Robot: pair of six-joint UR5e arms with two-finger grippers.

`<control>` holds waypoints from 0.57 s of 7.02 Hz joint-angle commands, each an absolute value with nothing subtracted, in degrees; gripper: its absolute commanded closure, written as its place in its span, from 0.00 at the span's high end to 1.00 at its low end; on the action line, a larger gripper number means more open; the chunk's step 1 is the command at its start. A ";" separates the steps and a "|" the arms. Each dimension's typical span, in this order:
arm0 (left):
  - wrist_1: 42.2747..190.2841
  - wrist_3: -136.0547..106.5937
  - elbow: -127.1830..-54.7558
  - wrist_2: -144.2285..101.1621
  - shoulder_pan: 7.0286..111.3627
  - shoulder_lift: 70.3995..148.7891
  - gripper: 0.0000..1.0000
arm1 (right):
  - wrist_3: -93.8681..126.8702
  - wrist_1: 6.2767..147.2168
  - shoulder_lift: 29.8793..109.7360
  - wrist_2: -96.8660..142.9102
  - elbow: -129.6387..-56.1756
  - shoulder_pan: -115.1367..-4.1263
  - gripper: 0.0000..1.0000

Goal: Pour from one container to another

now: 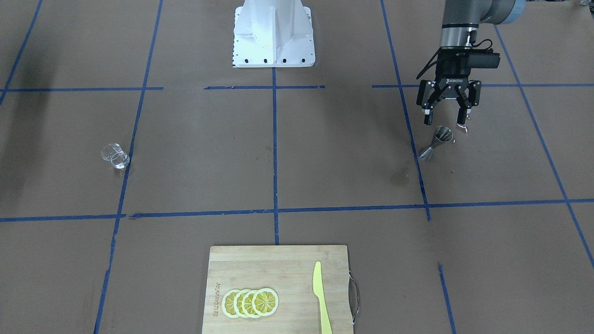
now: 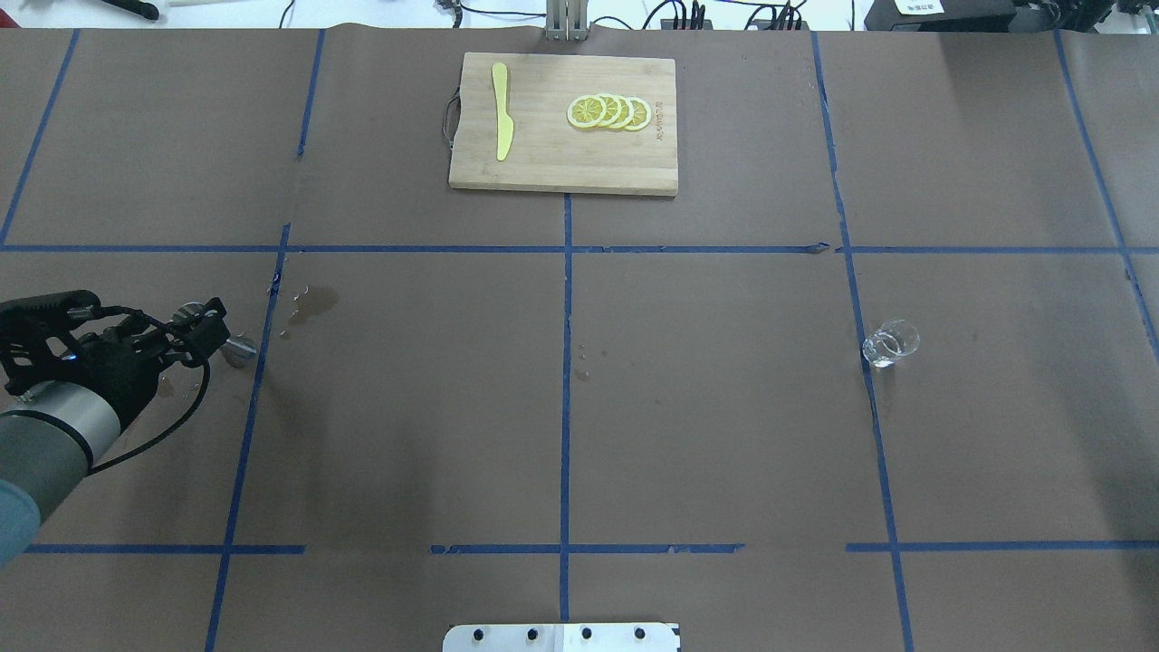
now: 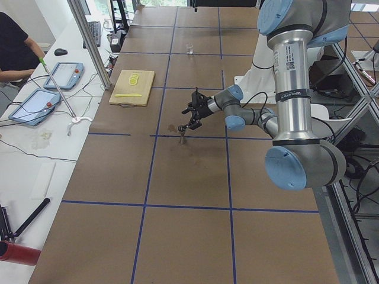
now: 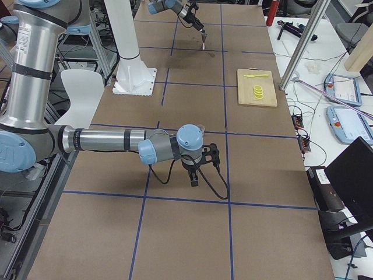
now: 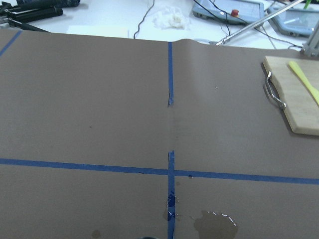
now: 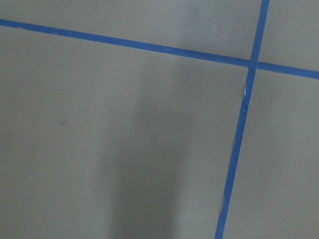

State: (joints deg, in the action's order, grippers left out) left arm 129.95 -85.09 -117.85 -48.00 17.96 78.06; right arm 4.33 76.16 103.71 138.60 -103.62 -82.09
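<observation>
Brown-papered table (image 1: 199, 153), gridded with blue tape; white pedestal (image 1: 274, 32) at top centre of the front view.

Left arm (image 1: 464, 28) enters at the upper right of the front view. Right arm (image 4: 105, 140) shows only in the right-side view, stretched low across mid-frame.

Board (image 1: 287, 264), wooden, at bottom centre of the front view. It carries a yellow knife (image 1: 320, 297) on its right part and a row of overlapping lemon slices (image 1: 250, 303) on its left part.

Left claw (image 1: 444, 121): released, fingers spread, nothing between them. It points down at right of the front view, above mid-height.

Right claw (image 4: 193, 176): below centre in the right-side view, pointing down at the table. Released. Its wrist camera shows only paper and tape.

Glass (image 1: 114, 155): clear, alone at middle left of the front view, just left of a tape line, well apart from both claws. Too small to judge its tilt.

Jigger (image 1: 436, 143): steel, on the table at right of the front view, just below the left claw's fingertips and not gripped. Looks upright in the left-side view.

Wet patch (image 2: 317, 301): dark, left of centre in the overhead view, near the jigger.
</observation>
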 commanded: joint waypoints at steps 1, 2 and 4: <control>130.25 -91.31 -112.96 -35.81 13.55 77.34 0.99 | 4.31 76.11 103.71 138.60 -103.62 -82.09 1.00; 130.25 -91.32 -112.50 -33.60 12.32 77.69 0.99 | 4.31 76.11 103.71 138.60 -103.62 -82.09 1.00; 130.17 -89.83 -110.84 -29.65 10.91 79.44 0.99 | 4.31 76.11 103.71 138.69 -103.71 -82.09 1.00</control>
State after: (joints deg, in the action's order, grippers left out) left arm 130.22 -90.62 -111.96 -32.46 11.88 78.27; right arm 4.31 76.12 103.71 138.62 -103.65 -82.09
